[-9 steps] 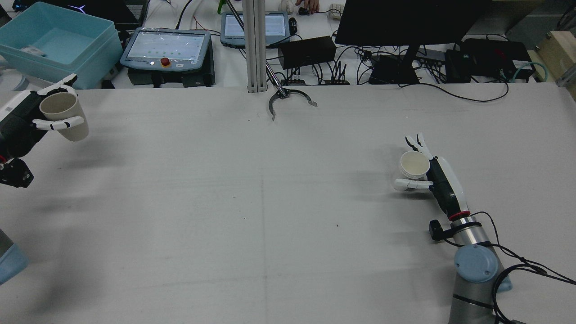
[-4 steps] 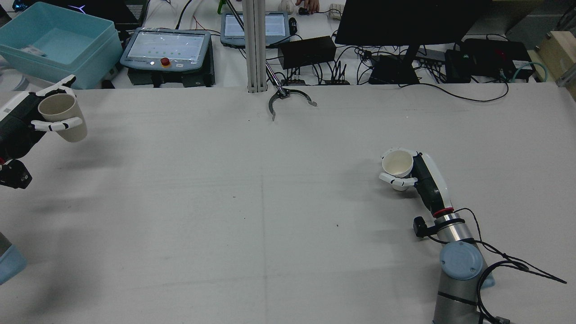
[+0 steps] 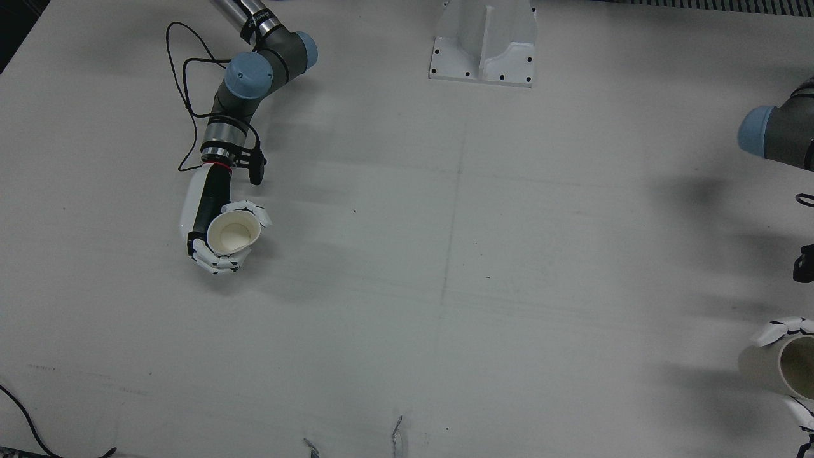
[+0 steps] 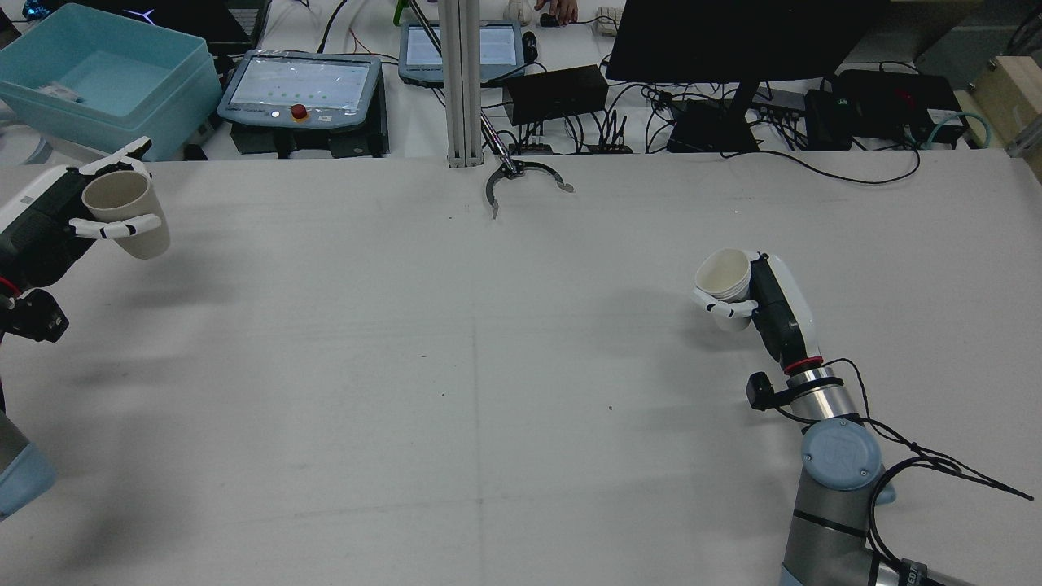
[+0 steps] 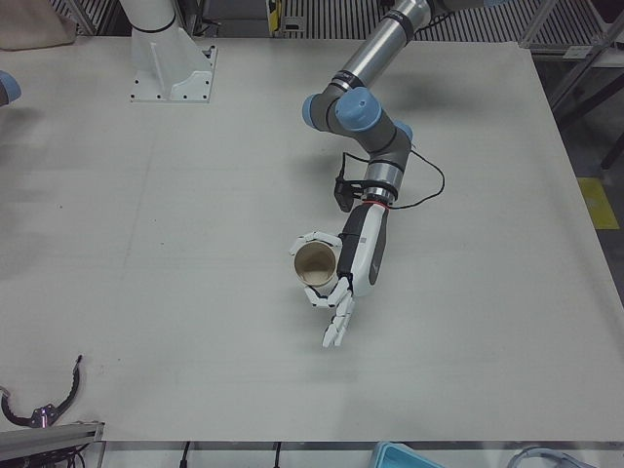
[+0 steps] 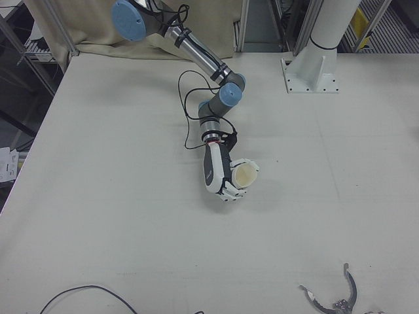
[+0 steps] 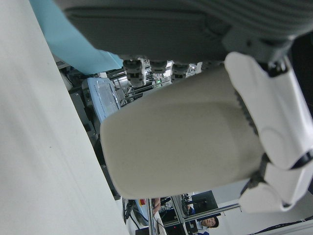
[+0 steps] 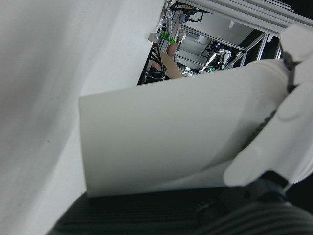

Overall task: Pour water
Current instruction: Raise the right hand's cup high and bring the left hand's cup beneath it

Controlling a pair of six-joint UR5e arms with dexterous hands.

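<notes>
Now, starting from the robot's left, the left hand (image 4: 61, 213) is wrapped around a beige paper cup (image 4: 126, 213), with a thumb-side finger across the cup's near wall and the other fingers behind it. The cup sits at the front of the palm, mouth up and tilted a little, and is lifted clear of the white surface (image 4: 456, 342). In the left-front view the same left hand (image 5: 353, 265) shows some fingers curled on the cup (image 5: 314, 264) while others point straight out past it. From the hand's own camera the cup's body (image 7: 181, 137) fills the frame, pinned by a white finger (image 7: 274, 112).

Well apart to the right, the right hand (image 4: 769, 303) closes on a white paper cup (image 4: 723, 282), which leans away from the palm toward the middle of the surface, with its open mouth facing up and inward. The front view shows the right hand's fingers (image 3: 216, 261) curled under and around that cup (image 3: 233, 233), and the right-front view shows the cup (image 6: 245, 174) just beyond the palm (image 6: 219, 173).
</notes>
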